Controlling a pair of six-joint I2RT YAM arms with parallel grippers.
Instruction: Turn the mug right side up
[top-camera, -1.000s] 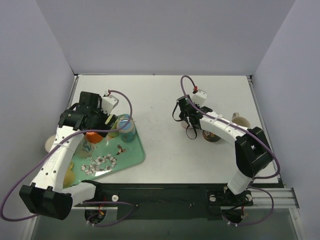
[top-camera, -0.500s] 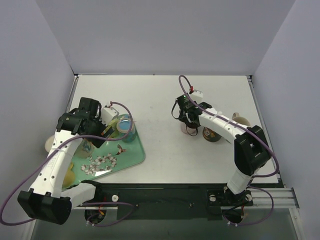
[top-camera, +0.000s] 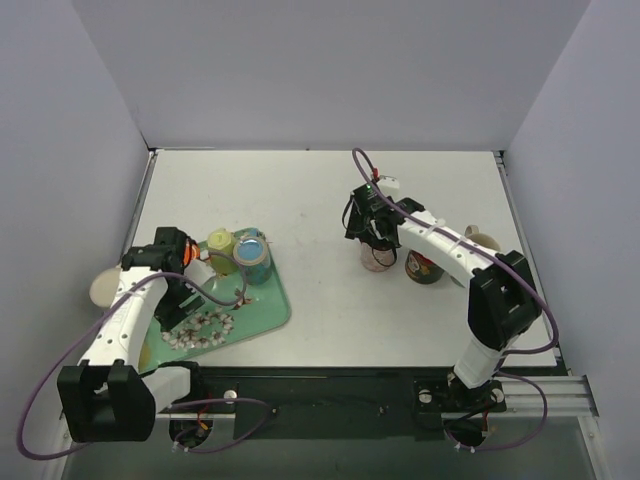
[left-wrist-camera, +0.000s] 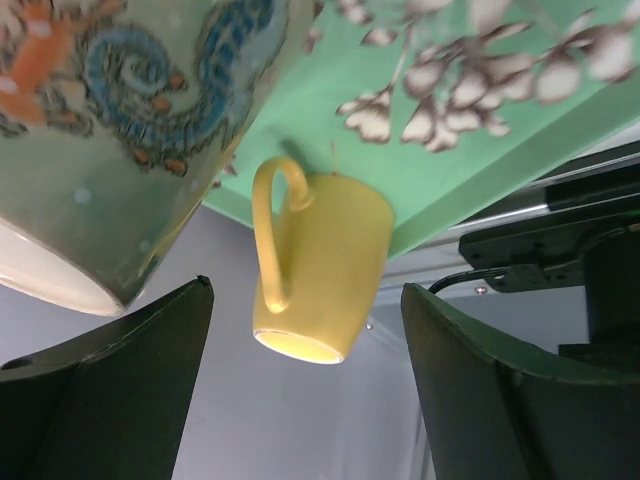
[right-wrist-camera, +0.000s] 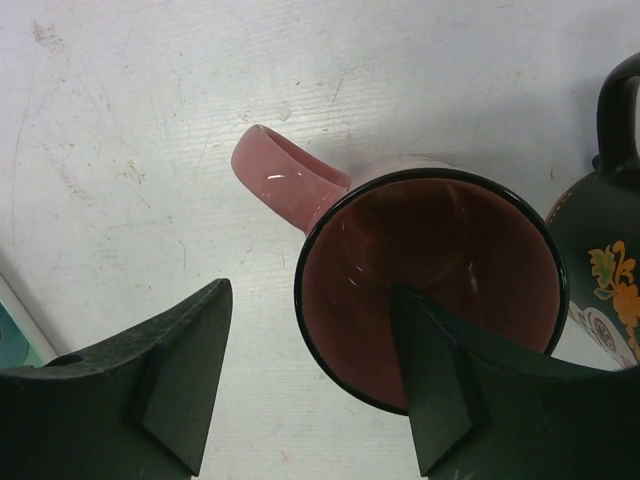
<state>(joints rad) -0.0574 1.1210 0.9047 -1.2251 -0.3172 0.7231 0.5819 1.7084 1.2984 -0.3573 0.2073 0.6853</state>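
Note:
The pink mug (right-wrist-camera: 430, 270) with a dark inside stands upright on the white table, mouth up and handle to the left. It also shows in the top view as the pink mug (top-camera: 378, 258). My right gripper (right-wrist-camera: 312, 300) is open directly above it. One finger (right-wrist-camera: 450, 380) hangs over the mug's mouth and the other is outside the rim, neither pressing on it. From above, the right gripper (top-camera: 372, 240) sits right over the mug. My left gripper (left-wrist-camera: 307, 300) is open over the near edge of the green tray (left-wrist-camera: 470, 150), holding nothing.
A dark patterned mug (top-camera: 425, 268) stands just right of the pink one, with a cream mug (top-camera: 483, 240) beyond it. The tray (top-camera: 265, 305) holds a blue cup (top-camera: 253, 250), a yellow-green cup (top-camera: 220, 243), a large green patterned cup (left-wrist-camera: 130, 150) and a yellow mug (left-wrist-camera: 320, 265) at its edge.
My right gripper has opened and let go of the pink mug, which now stands upright. My left arm has drawn back toward the near left, over the tray's front.

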